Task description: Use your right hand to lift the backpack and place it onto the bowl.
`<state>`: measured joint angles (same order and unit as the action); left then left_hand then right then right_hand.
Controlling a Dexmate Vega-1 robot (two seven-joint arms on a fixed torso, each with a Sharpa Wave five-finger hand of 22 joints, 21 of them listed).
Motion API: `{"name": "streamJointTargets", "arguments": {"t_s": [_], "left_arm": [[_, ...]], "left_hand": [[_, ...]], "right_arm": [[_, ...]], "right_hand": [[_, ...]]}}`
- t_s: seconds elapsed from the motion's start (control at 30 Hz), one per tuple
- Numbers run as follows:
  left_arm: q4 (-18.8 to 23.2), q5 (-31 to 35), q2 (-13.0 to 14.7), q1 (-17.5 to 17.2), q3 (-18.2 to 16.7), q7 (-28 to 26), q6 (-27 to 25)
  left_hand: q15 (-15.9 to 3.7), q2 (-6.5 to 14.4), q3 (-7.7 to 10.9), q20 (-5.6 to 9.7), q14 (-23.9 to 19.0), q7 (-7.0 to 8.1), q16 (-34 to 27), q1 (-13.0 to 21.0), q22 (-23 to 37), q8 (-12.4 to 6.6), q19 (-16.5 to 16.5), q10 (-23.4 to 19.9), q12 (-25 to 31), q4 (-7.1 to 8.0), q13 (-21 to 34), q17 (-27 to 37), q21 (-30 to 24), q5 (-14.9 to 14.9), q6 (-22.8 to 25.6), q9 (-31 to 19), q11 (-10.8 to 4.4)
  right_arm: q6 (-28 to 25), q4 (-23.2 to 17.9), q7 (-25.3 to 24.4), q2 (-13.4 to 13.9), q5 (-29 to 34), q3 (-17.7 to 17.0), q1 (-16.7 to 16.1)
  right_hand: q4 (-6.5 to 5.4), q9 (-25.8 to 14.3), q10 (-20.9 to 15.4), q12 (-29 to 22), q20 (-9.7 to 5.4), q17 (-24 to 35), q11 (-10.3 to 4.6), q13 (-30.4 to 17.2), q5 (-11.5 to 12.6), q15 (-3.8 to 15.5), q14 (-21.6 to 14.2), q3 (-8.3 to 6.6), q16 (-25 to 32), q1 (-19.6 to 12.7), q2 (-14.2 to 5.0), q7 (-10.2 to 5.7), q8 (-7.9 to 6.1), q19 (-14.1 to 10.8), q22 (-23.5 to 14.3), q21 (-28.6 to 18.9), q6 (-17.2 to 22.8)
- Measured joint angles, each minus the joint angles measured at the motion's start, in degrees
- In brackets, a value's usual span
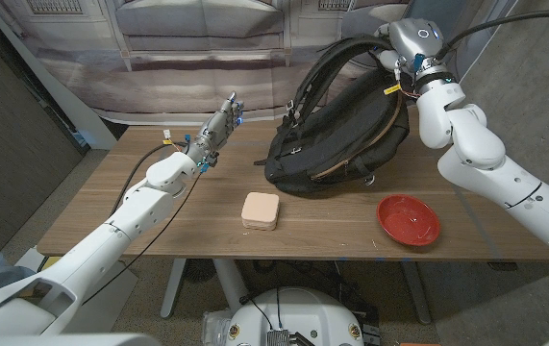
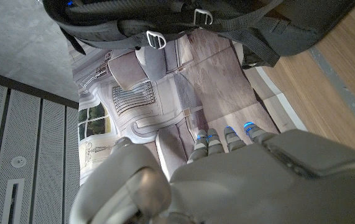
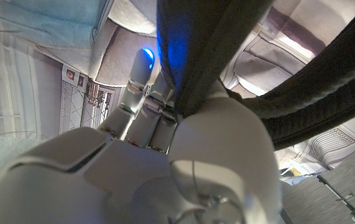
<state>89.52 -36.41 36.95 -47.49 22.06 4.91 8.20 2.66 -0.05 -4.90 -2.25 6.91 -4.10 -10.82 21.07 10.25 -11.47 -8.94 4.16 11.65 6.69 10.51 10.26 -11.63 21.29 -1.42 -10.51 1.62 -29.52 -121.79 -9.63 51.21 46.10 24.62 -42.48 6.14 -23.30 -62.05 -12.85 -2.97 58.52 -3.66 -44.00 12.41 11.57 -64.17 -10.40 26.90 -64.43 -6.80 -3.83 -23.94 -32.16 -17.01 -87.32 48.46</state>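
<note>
The black backpack stands tilted on the wooden table, its lower end on the wood and its top raised toward the back right. My right hand grips a top strap there. In the right wrist view the black strap runs between the thumb and fingers of my right hand. The red bowl lies in front of the backpack, near the table's front right edge. My left hand hangs open over the table's back left, fingers stretched out. The backpack lies beyond my left hand in the left wrist view.
A tan square box sits on the table left of the bowl, just in front of the backpack. A printed backdrop hangs behind the table. Loose strap buckles dangle from the backpack's side.
</note>
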Motion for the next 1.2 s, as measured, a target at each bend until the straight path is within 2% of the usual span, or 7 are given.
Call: {"name": "streamJointTargets", "arguments": {"t_s": [0.47, 1.2], "left_arm": [[-0.03, 0.33, -0.41, 0.54, 0.52, -0.04, -0.43], [-2.30, 0.29, -1.40, 1.78, 0.88, 1.45, 0.99]], "left_hand": [[0.00, 0.30, -0.23, 0.00, 0.00, 0.00, 0.00, 0.30, 0.00, 0.00, 0.00, 0.00, 0.00, -0.23, 0.00, 0.00, 0.00, 0.00, 0.00, 0.00, 0.00], [0.00, 0.30, -0.72, 0.00, 0.00, -0.05, 0.00, 0.30, 0.00, 0.00, 0.00, 0.00, 0.00, -0.23, 0.00, 0.00, 0.00, 0.00, 0.05, 0.00, 0.00]], "right_arm": [[-0.01, -2.44, 1.40, 0.36, -0.71, -2.05, -0.40], [-2.11, -5.35, 5.23, -0.49, 3.54, -1.75, 1.44]], "right_hand": [[-0.16, -0.25, -0.01, 0.00, 0.00, 0.26, 0.01, 0.03, 0.00, 0.00, 0.00, 0.30, -0.44, 0.00, 0.00, -0.07, 0.44, -0.01, 0.57, -0.10, 0.07], [-0.39, -0.55, -0.52, 0.01, 0.00, 0.35, -0.34, 0.18, -0.07, 0.42, -0.42, 0.54, -1.27, 0.00, 0.00, 0.23, 0.88, -0.02, 1.59, -0.44, 0.38]]}}
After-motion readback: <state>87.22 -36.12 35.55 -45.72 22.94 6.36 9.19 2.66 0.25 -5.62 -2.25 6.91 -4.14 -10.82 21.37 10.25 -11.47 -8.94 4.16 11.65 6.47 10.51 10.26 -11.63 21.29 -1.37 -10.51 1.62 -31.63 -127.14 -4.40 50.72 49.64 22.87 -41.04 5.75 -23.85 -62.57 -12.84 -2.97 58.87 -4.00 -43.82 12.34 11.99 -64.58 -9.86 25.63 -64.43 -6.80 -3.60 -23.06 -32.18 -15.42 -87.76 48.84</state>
